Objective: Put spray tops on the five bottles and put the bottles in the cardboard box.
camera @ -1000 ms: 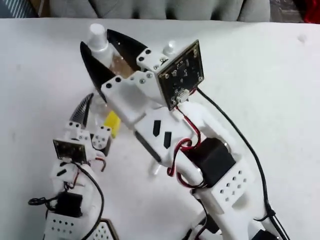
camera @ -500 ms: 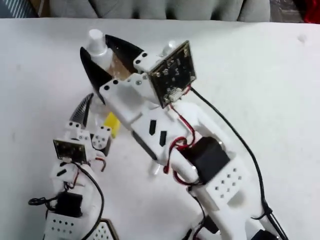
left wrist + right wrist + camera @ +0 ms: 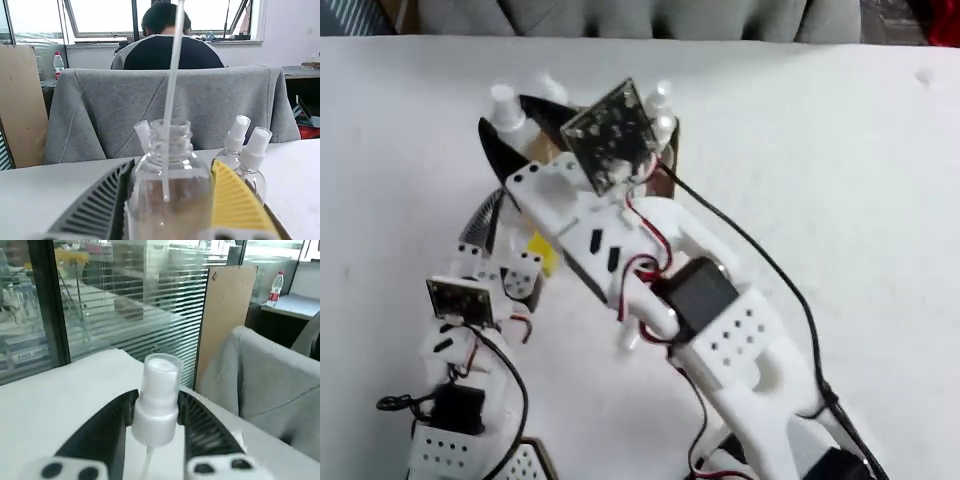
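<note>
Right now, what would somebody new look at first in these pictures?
The right gripper pinches a white spray top between its black fingers, and the top's thin tube dips into the open bottle held by the left gripper between grey and yellow fingers. Just behind that bottle stand other bottles with spray tops already on.
</note>
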Available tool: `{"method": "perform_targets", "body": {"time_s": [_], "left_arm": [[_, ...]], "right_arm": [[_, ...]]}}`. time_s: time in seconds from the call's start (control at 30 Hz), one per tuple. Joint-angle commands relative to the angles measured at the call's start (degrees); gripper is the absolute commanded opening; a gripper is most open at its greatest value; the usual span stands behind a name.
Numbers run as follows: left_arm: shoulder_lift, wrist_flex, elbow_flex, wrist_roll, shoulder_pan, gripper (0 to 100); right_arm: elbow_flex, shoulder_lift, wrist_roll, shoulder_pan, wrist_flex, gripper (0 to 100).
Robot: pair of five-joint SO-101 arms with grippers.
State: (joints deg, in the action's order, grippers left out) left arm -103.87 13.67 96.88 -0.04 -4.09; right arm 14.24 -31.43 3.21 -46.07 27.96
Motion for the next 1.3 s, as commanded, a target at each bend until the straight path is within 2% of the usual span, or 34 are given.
{"method": "perform_targets", "body": {"time_s": [0.0, 0.23, 0.37, 0.53, 0.7, 0.87, 1.27], "left_arm": [[-0.66, -1.67, -0.53, 0.26, -0.57, 2], [-0.66, -1.58, -0.44, 0.26, -0.48, 2], [-0.66, -1.76, 0.00, 0.26, -0.40, 2], [-0.66, -1.76, 0.09, 0.26, -0.40, 2], [-0.66, -1.76, 0.09, 0.26, -0.40, 2], [-0.66, -1.76, 0.09, 0.35, -0.40, 2], [-0.66, -1.49, 0.09, 0.53, -0.40, 2]], "right_arm": [[-0.44, 1.80, -0.53, -0.04, 1.45, 1.5], [-0.35, 4.26, -0.70, -0.22, 4.35, 1.5], [-0.35, 3.74, -5.89, -1.19, 6.99, 1.5], [-0.44, 4.26, -6.33, -2.07, 10.07, 2.1], [-0.44, 4.18, -6.15, -2.07, 11.12, 13.8], [-0.79, 3.56, -6.07, -2.15, 11.12, 9.4], [-2.46, -7.69, -5.98, 0.75, 11.21, 8.7]]}}
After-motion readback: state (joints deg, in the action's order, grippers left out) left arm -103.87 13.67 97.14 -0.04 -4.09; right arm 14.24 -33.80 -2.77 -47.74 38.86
